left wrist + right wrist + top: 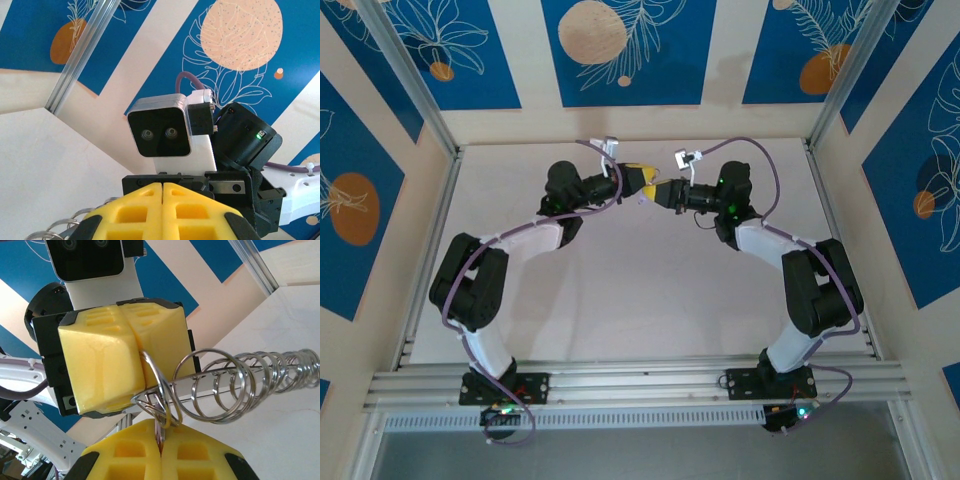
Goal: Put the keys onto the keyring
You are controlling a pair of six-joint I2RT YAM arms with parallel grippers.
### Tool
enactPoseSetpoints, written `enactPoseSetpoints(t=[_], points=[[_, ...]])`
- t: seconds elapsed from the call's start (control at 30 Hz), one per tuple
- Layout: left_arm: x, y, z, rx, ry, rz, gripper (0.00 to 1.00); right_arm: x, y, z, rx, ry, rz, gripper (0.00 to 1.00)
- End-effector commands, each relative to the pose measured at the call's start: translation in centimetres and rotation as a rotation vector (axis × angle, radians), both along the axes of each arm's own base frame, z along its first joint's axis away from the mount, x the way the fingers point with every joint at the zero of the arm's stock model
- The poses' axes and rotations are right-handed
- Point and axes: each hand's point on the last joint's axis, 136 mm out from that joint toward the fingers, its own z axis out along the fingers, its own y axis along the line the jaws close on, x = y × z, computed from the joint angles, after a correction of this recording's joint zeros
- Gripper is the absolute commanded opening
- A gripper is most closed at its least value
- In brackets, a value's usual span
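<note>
Yellow foam pads (135, 215) of my left jaws are pressed flat together, with no gap along their seam. In the right wrist view these same pads (100, 360) face the lens, and a large silver ring of the keyring (235, 382) comes out from their seam near the tip, so they appear to pinch it.

The keyring is a straight metal bar carrying a row of silver split rings. It runs off to the right from the pinched end and is held in the air above the pale bench (650, 290). In the left wrist view a few of its rings (65, 225) show low, beside my left pads.

My right jaws are likewise fully closed. Their pads (195, 455) clamp a thin metal strip (160, 432) that hangs from the ring cluster. Whether this strip is the key's blade I cannot tell.

From above, my left arm (470, 285) and right arm (820, 290) curve inward, and the two sets of jaws meet tip to tip over the far middle of the bench.
</note>
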Motion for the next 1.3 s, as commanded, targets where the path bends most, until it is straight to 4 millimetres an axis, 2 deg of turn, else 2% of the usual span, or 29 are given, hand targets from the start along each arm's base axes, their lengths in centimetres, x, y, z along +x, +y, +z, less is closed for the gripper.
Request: enactPoseSetpoints(t=[0.0, 0.43, 1.0, 1.27], points=[[-2.4, -0.8, 3.3, -0.064, -0.097, -0.047, 0.0, -0.7, 1.5, -0.7, -0.02, 0.024, 0.049, 0.0], [-1.7, -0.5, 3.7, -0.123, -0.081, -0.005, 0.0, 0.0, -0.8, -1.3, -0.013, 0.073, -0.033, 0.0], [-0.5, 0.3, 3.7, -0.297, -0.033, 0.209, 0.0, 1.1, -2.1, -1.5, -0.004, 0.122, -0.14, 0.0], [-0.3, -0.3, 3.2, -0.316, -0.015, 0.225, 0.0, 0.1, -1.5, -0.7, -0.002, 0.107, -0.077, 0.0]])
